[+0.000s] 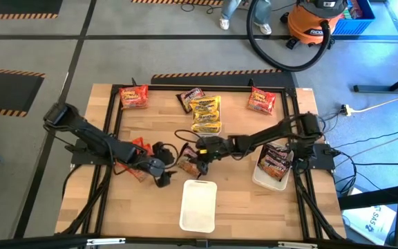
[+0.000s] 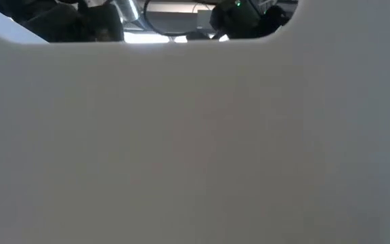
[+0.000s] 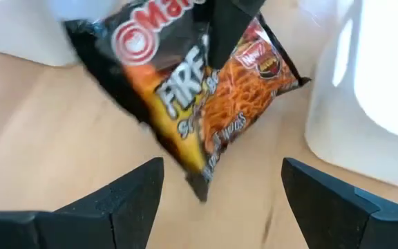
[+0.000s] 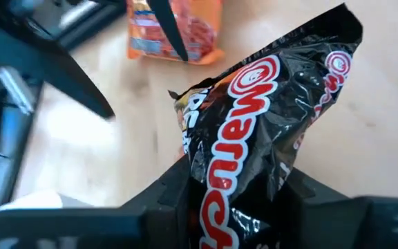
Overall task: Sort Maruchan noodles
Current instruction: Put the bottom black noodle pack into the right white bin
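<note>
Right now the right gripper (image 4: 237,200) is clamped on a dark noodle packet (image 4: 254,131) near the middle of the table (image 1: 109,207), close to the empty white tray (image 1: 199,207). The left gripper (image 3: 223,187) waits just beside it with its fingers wide apart, holding nothing. The grip is only on one end of the crinkly packet, so it could slip out and drop when lifted. The two arms are very close, so they might bump. More packets sit at the far side: yellow ones (image 1: 206,114) and red ones (image 1: 134,96). Another tray (image 1: 264,181) already holds dark packets.
</note>
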You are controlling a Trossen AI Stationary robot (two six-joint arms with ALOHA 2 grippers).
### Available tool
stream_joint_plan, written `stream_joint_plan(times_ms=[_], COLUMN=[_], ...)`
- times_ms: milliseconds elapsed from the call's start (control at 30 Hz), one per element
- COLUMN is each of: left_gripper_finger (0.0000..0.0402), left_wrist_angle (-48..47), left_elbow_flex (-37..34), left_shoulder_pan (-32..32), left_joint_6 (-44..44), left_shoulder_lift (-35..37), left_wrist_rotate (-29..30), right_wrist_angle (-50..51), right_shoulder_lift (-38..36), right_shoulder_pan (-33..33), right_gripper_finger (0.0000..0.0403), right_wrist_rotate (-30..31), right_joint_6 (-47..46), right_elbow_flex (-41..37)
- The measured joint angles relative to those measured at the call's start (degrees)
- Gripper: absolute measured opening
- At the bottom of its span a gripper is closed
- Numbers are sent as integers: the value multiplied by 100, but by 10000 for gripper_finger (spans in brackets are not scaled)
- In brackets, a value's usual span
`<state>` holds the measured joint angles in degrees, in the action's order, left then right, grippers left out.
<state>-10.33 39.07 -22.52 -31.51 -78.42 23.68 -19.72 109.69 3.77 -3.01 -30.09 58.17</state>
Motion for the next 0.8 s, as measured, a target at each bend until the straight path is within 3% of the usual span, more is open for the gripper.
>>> stream_joint_plan(times_ms=[233, 433, 800], left_gripper_finger=[288, 288, 288], left_wrist_angle=[-173, -184, -183], left_elbow_flex=[-1, -1, -1], left_shoulder_pan=[-15, -15, -15], left_joint_6=[-32, -36, -41], left_shoulder_lift=[130, 130, 128], left_wrist_rotate=[258, 271, 271], right_wrist_angle=[1021, 1548, 2815], right_shoulder_lift=[-537, -1020, -1934], right_shoulder_pan=[0, -2, 2], right_gripper_finger=[93, 59, 59], right_wrist_rotate=[596, 742, 858], right_joint_6=[514, 808, 958], right_elbow_flex=[-2, -4, -9])
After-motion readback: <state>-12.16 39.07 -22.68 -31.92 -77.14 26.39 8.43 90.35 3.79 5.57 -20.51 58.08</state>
